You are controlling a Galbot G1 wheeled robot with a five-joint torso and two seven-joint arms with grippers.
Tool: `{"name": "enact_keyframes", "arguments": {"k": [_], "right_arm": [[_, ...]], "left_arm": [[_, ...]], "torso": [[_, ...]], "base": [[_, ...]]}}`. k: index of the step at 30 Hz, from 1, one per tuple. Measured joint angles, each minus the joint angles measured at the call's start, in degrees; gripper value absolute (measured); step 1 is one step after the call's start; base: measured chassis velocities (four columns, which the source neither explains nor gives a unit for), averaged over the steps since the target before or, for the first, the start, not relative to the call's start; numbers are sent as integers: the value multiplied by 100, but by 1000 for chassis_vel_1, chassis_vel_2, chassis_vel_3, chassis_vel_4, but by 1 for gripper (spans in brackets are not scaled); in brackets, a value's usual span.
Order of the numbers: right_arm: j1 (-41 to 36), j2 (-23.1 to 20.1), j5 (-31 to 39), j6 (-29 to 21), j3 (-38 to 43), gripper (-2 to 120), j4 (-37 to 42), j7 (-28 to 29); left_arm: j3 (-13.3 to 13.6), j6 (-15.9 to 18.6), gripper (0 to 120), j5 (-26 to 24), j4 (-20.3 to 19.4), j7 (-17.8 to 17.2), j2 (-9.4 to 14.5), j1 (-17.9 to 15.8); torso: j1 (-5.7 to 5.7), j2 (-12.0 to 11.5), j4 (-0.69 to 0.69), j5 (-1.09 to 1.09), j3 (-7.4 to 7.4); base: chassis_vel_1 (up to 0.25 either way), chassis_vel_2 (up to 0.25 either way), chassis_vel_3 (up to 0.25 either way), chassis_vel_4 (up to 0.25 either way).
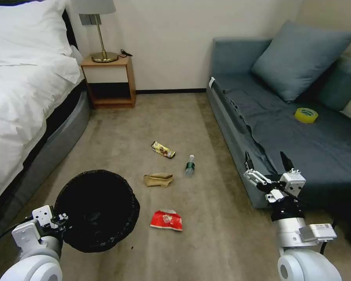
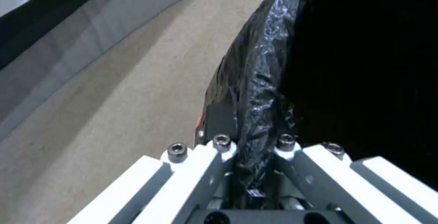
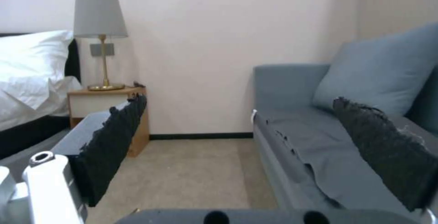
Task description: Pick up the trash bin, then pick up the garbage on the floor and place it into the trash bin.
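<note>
1. Left pincer [image 1: 60, 220] is clamped on the trash bin's [image 1: 97, 210] bagged rim, apparently holding it off the floor, mouth tipped up to receive litter.
2. Garbage [image 1: 166, 219] lies scattered on the carpet beside it.
3. Right pincer [image 1: 270, 163] hovers spread, empty, ready for picking.

The left pincer [image 1: 62, 218], at seven o'clock in the head view, is clamped on the bin [image 1: 97, 210] rim, while the right pincer [image 1: 268, 164], at four o'clock, points upward with fingers spread.
</note>
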Motion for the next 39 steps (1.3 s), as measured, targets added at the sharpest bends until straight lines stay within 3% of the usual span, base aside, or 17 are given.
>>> {"name": "enact_keyframes", "arguments": {"k": [14,19,25,28,29,32,33,39], "right_arm": [[138,-108,-1,4,-116,100,-168,-81],[305,-370,39,280,-221,100,-374,-274],[583,-1150,484,120,-839,100,-817,-494],[838,-1950,815,-210,-1580,100,-1208,-350],[838,-1950,815,-210,-1580,100,-1208,-350],[1238,-2949,1510,-610,-2421,100,-1504,-88],[1238,-2949,1510,-610,-2421,100,-1504,-88],[2600,-3930,2590,-1002,-4162,100,-2048,489]], "left_arm": [[27,0,3,9,123,4,-44,-171],[36,0,3,22,183,8,-73,-233],[118,0,3,72,195,11,-119,-312],[174,3,3,92,174,24,-155,-357],[174,3,3,92,174,24,-155,-357],[196,5,3,153,206,45,-171,-390],[196,5,3,153,206,45,-171,-390],[205,0,3,284,258,73,-279,-396]], "torso": [[0,0,0,0,0],[1,0,-1,0,0],[0,0,-1,0,0],[0,0,0,2,0],[0,0,0,2,0],[0,0,-1,-1,0],[0,0,-1,-1,0],[1,0,0,1,0]], "base": [[-124,128,125,-129],[-43,57,51,-71],[0,0,0,0],[0,0,0,0],[0,0,0,0],[0,0,0,0],[0,0,0,0],[0,0,0,0]]}}
